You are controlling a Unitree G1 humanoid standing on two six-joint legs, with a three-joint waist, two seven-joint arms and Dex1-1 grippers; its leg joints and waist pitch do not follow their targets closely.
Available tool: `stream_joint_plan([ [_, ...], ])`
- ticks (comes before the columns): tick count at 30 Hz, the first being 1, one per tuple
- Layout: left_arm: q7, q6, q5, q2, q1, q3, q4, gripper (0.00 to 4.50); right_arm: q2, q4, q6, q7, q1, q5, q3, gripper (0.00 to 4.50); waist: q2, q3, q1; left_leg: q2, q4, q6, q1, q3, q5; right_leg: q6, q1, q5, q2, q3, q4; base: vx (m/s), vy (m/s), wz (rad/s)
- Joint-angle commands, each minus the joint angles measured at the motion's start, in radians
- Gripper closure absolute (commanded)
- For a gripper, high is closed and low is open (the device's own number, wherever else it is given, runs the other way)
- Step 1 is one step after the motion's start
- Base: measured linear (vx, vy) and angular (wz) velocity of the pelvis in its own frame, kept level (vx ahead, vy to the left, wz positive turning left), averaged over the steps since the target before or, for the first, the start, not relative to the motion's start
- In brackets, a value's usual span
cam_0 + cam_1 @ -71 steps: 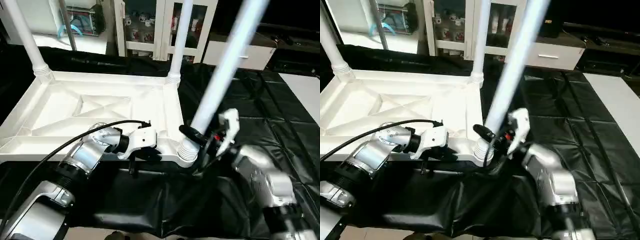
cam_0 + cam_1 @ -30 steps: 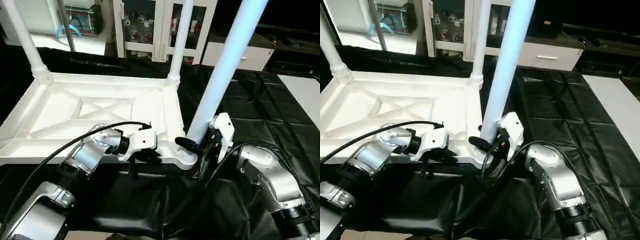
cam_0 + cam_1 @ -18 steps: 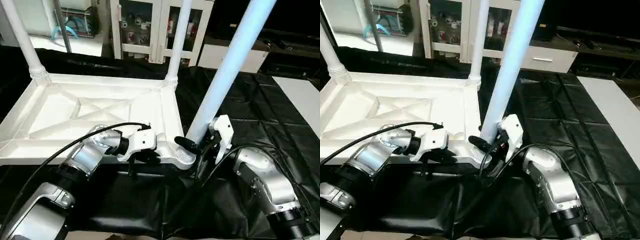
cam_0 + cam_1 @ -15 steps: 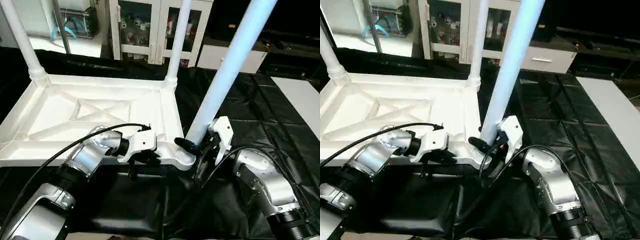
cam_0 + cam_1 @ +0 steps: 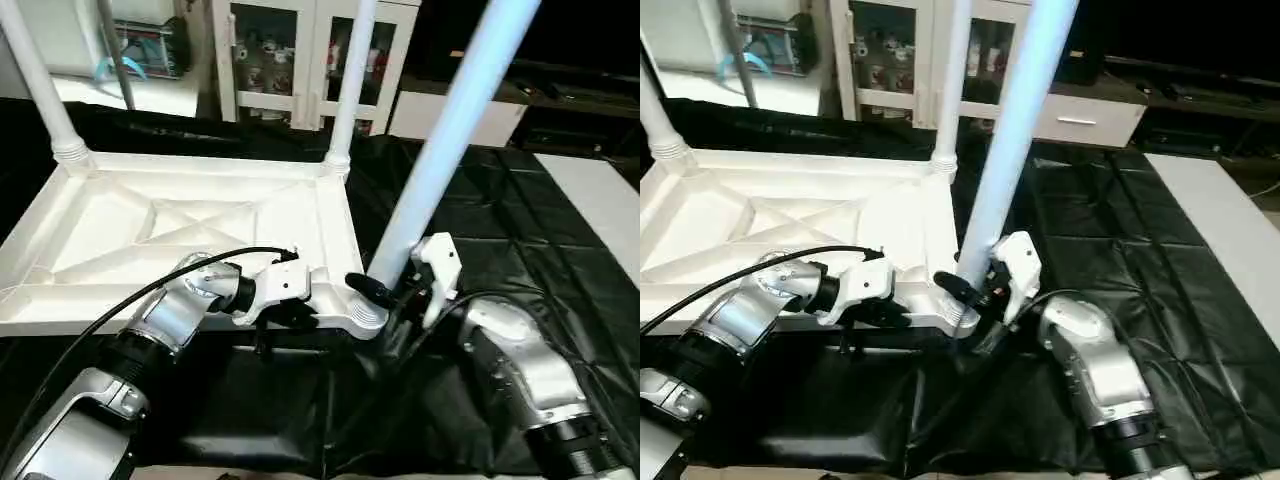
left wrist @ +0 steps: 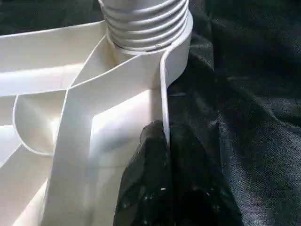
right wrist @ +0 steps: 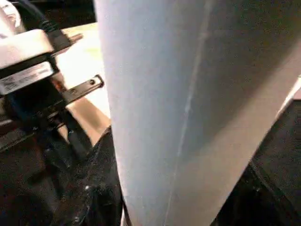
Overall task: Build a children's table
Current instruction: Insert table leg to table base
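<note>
Upside down on the black-draped counter (image 5: 560,250) lies the white tabletop (image 5: 180,225), X-ribs facing up, and we're well past halfway. Two legs already stand in the far corner sockets: the far-left leg (image 5: 40,85) and the far-right leg (image 5: 350,80). Now the third leg (image 5: 440,140) is in the near-right socket (image 5: 365,310), leaning away to the right, its threaded collar showing above the socket in the left wrist view, so I'd judge it not fully seated yet.

The right gripper (image 5: 385,292) is wrapped around that leg just above the socket, closed on it. The left gripper (image 6: 162,188) is pinched tight on the tabletop's near rim, right beside that corner, steadying the piece.

Left to do, by my reckoning: straighten and seat this leg, then fit the fourth at the near-left corner.

Writing? A small label sits on hardware in the right wrist view, but it's too blurred to read. No brands legible.
</note>
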Motion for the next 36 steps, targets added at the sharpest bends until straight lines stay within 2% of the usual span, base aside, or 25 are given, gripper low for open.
stream_joint_plan([
  [1,0.000,0.010,-0.005,-0.018,0.018,-0.003,-0.006,4.50,-0.020,0.163,0.100,-0.132,0.040,-0.092,-0.039,2.66,0.028,-0.014,-0.011,0.084,-0.151,-0.128,0.021,-0.050,-0.919,-0.078,0.007,-0.541,-0.043,0.006,-0.047,0.000,0.000,0.00],
  [2,0.002,0.012,-0.006,-0.019,0.018,-0.003,-0.006,4.50,-0.018,0.165,0.101,-0.139,0.038,-0.093,-0.042,2.66,0.035,-0.015,0.006,0.095,-0.203,-0.136,-0.018,-0.026,-0.957,-0.097,0.051,-0.412,-0.018,0.005,0.051,-0.071,-0.011,0.06],
  [3,0.005,0.014,-0.005,-0.020,0.017,-0.002,-0.006,4.50,-0.015,0.170,0.100,-0.151,0.036,-0.094,-0.045,2.66,0.047,-0.015,0.075,0.087,-0.270,-0.162,-0.098,0.041,-0.992,-0.092,0.101,-0.262,0.020,-0.003,0.189,-0.071,-0.011,0.06],
  [4,0.043,0.043,-0.002,-0.038,0.014,0.006,0.004,4.50,0.006,0.184,0.110,-0.206,0.029,-0.096,-0.062,2.66,0.027,-0.021,0.084,0.075,-0.261,-0.135,-0.071,0.072,-0.888,-0.076,0.077,-0.286,0.023,0.031,0.185,-0.069,-0.046,0.19],
  [5,0.070,0.063,-0.001,-0.051,0.012,0.013,0.011,4.50,0.018,0.192,0.118,-0.235,0.024,-0.096,-0.071,2.66,-0.060,-0.029,0.058,0.032,-0.014,-0.138,0.110,0.046,-0.576,-0.036,-0.106,-0.799,-0.079,0.090,-0.040,0.035,-0.128,0.20],
  [6,0.108,0.093,-0.001,-0.072,0.008,0.024,0.021,4.50,0.036,0.203,0.130,-0.280,0.017,-0.096,-0.084,2.66,-0.039,-0.013,0.043,0.001,0.121,-0.059,0.118,-0.034,-0.303,-0.062,-0.136,-1.000,-0.184,0.127,-0.126,0.035,-0.128,0.20],
  [7,0.127,0.107,-0.003,-0.083,0.007,0.031,0.025,4.50,0.046,0.208,0.138,-0.303,0.014,-0.095,-0.091,2.66,-0.028,-0.023,0.055,-0.020,0.101,-0.020,0.039,-0.077,-0.109,-0.084,-0.048,-1.014,-0.168,0.169,-0.111,0.059,-0.082,-0.30],
  [8,0.186,0.153,-0.011,-0.121,0.000,0.053,0.034,4.50,0.073,0.235,0.150,-0.379,0.001,-0.098,-0.113,2.66,-0.006,-0.040,0.067,0.039,-0.030,-0.091,-0.038,-0.090,-0.038,-0.125,0.053,-0.612,-0.099,0.099,-0.005,0.063,0.065,-0.40],
  [9,0.237,0.195,-0.019,-0.158,-0.007,0.073,0.040,4.50,0.098,0.265,0.155,-0.452,-0.014,-0.099,-0.136,2.66,0.000,-0.052,0.052,0.058,-0.044,-0.112,0.004,-0.080,-0.003,-0.137,0.019,-0.338,-0.053,0.080,0.022,0.063,0.065,-0.40],
  [10,0.279,0.229,-0.024,-0.187,-0.013,0.087,0.044,4.50,0.116,0.290,0.152,-0.513,-0.026,-0.104,-0.153,2.66,0.001,-0.045,0.022,0.066,-0.063,-0.127,0.030,-0.073,-0.140,-0.180,0.005,-0.077,-0.023,0.079,0.043,0.000,0.000,0.00],
  [11,0.349,0.263,-0.030,-0.226,-0.027,0.113,0.058,4.50,0.138,0.321,0.141,-0.568,-0.043,-0.101,-0.172,2.66,0.003,-0.035,0.015,0.058,-0.074,-0.117,0.038,-0.046,-0.374,-0.208,-0.007,-0.208,-0.029,0.088,0.016,-0.088,-0.029,0.25],
  [12,0.411,0.281,-0.035,-0.259,-0.042,0.135,0.076,4.50,0.156,0.344,0.135,-0.618,-0.058,-0.095,-0.190,2.66,-0.004,-0.033,0.010,0.054,-0.068,-0.106,0.044,-0.042,-0.473,-0.201,-0.016,-0.338,-0.036,0.090,0.002,-0.088,-0.029,0.25],
  [13,0.533,0.304,-0.042,-0.315,-0.074,0.179,0.115,4.50,0.179,0.378,0.109,-0.686,-0.083,-0.101,-0.206,2.66,-0.002,-0.021,0.006,0.044,-0.055,-0.102,0.070,-0.040,-0.635,-0.138,-0.049,-0.620,-0.042,0.081,-0.038,-0.076,-0.021,0.25],
  [14,0.550,0.307,-0.043,-0.322,-0.078,0.185,0.121,4.50,0.181,0.383,0.106,-0.694,-0.086,-0.101,-0.207,2.66,-0.001,-0.022,-0.003,0.044,-0.057,-0.105,0.072,-0.056,-0.699,-0.075,-0.045,-0.716,-0.044,0.068,-0.053,-0.052,0.014,0.07],
  [15,0.659,0.302,-0.055,-0.371,-0.114,0.228,0.162,4.50,0.205,0.417,0.086,-0.752,-0.113,-0.100,-0.223,2.66,-0.004,-0.028,-0.007,0.046,-0.070,-0.100,0.052,-0.065,-0.691,-0.043,-0.021,-0.687,-0.048,0.060,-0.055,-0.052,0.014,0.07],
  [16,0.694,0.293,-0.060,-0.388,-0.128,0.240,0.178,4.50,0.214,0.433,0.078,-0.767,-0.125,-0.099,-0.225,2.66,0.009,-0.026,-0.006,0.050,-0.079,-0.105,0.051,-0.069,-0.709,-0.038,-0.016,-0.666,-0.048,0.055,-0.056,-0.044,0.062,-0.06],
  [17,0.719,0.286,-0.064,-0.407,-0.144,0.253,0.194,4.50,0.228,0.452,0.073,-0.797,-0.141,-0.098,-0.235,2.66,-0.003,-0.037,-0.015,0.051,-0.085,-0.092,0.040,-0.070,-0.671,-0.043,0.005,-0.576,-0.052,0.053,-0.056,-0.031,0.077,-0.06],
  [19,0.741,0.281,-0.063,-0.425,-0.159,0.265,0.206,4.50,0.243,0.474,0.066,-0.829,-0.158,-0.102,-0.246,2.66,-0.010,-0.050,-0.009,0.051,-0.091,-0.054,0.014,-0.058,-0.478,-0.078,0.021,-0.425,-0.065,0.075,-0.046,-0.014,0.070,-0.05],
  [20,0.756,0.277,-0.056,-0.431,-0.166,0.266,0.210,4.50,0.250,0.482,0.059,-0.843,-0.166,-0.103,-0.254,2.66,-0.004,-0.047,-0.002,0.053,-0.089,-0.037,0.011,-0.047,-0.390,-0.106,0.011,-0.352,-0.065,0.084,-0.042,0.000,0.000,0.00],
  [23,0.786,0.280,-0.046,-0.447,-0.183,0.270,0.218,4.50,0.265,0.514,0.027,-0.907,-0.191,-0.112,-0.275,2.66,-0.005,-0.041,-0.004,0.054,-0.090,-0.045,0.016,-0.035,-0.415,-0.122,0.000,-0.397,-0.060,0.087,-0.044,0.000,0.000,0.00],
  [28,0.810,0.282,-0.040,-0.457,-0.199,0.271,0.243,4.50,0.279,0.565,-0.005,-0.922,-0.233,-0.113,-0.288,2.66,-0.009,-0.054,-0.004,0.054,-0.084,-0.034,0.003,-0.028,-0.331,-0.127,0.006,-0.242,-0.053,0.091,-0.026,0.000,0.000,0.00],
  [31,0.811,0.277,-0.040,-0.455,-0.204,0.266,0.257,4.50,0.285,0.578,-0.015,-0.907,-0.246,-0.114,-0.287,2.66,-0.011,-0.051,-0.004,0.051,-0.081,-0.030,0.014,-0.019,-0.413,-0.119,-0.013,-0.364,-0.052,0.097,-0.040,0.000,0.000,0.00],
  [34,0.804,0.282,-0.044,-0.451,-0.201,0.265,0.254,4.50,0.291,0.573,-0.025,-0.849,-0.254,-0.111,-0.273,2.66,-0.012,-0.054,-0.003,0.053,-0.083,-0.028,0.003,-0.020,-0.368,-0.119,-0.006,-0.300,-0.050,0.097,-0.033,0.000,0.000,0.00],
  [35,0.800,0.283,-0.045,-0.449,-0.199,0.265,0.252,4.50,0.289,0.566,-0.032,-0.832,-0.256,-0.118,-0.261,2.10,-0.012,-0.054,-0.003,0.054,-0.082,-0.024,0.002,-0.020,-0.362,-0.125,-0.006,-0.289,-0.049,0.096,-0.031,0.000,0.000,0.00],
  [36,0.798,0.284,-0.044,-0.447,-0.199,0.265,0.252,4.50,0.287,0.564,-0.038,-0.824,-0.259,-0.121,-0.255,2.10,-0.012,-0.054,-0.003,0.054,-0.082,-0.023,0.003,-0.019,-0.362,-0.128,-0.007,-0.287,-0.048,0.096,-0.032,0.000,0.000,0.00],
])
